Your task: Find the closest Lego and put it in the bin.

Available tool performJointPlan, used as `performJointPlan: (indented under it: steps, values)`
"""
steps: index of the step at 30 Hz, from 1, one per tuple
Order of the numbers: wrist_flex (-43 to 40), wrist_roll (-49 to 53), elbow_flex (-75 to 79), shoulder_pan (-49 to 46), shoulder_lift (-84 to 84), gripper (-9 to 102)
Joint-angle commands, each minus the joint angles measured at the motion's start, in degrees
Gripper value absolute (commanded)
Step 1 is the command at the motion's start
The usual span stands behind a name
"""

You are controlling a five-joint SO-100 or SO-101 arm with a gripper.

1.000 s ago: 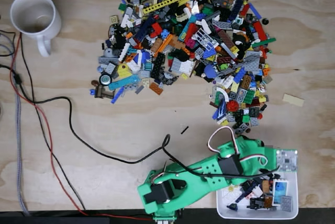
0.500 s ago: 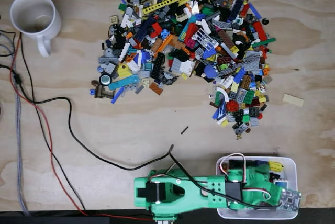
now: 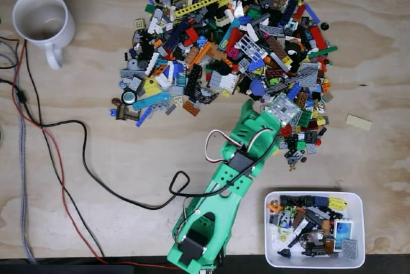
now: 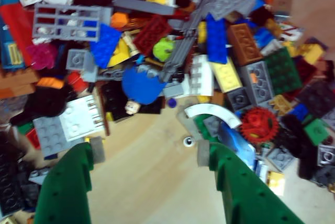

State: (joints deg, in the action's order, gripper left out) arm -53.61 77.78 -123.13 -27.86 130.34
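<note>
Lego pieces point(image 3: 230, 43) lay in a wide, dense heap across the upper middle of the plywood table point(image 3: 96, 159) in the fixed view. We saw the green arm point(image 3: 224, 191) reaching up from the bottom edge toward the heap's lower right edge. In the wrist view the gripper point(image 4: 149, 153) stood partly open with nothing between its two green fingers point(image 4: 68, 182), and bare wood showed in the gap. Just past the fingertips we made out a curved white arch piece point(image 4: 212, 113), a round blue piece point(image 4: 141, 85) and a red gear point(image 4: 259, 123). The bin point(image 3: 359, 200) sat near the bottom right corner of the fixed view, beside the arm's base and well apart from the gripper, already holding a jumble of small pieces. A white mug point(image 3: 41, 21) stood at the top left, and black and red cables point(image 3: 64, 159) trailed across the left side of the table.
</note>
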Motion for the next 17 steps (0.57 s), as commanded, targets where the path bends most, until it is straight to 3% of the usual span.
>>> performJointPlan:
  steps: [1,7,17]
  values:
    - [9.8,1.1,-4.5,11.3,3.3,26]
    - [19.3,1.6,-5.2,17.2,-5.5,25]
    - [21.4,1.4,-4.0,17.5,-9.8,25]
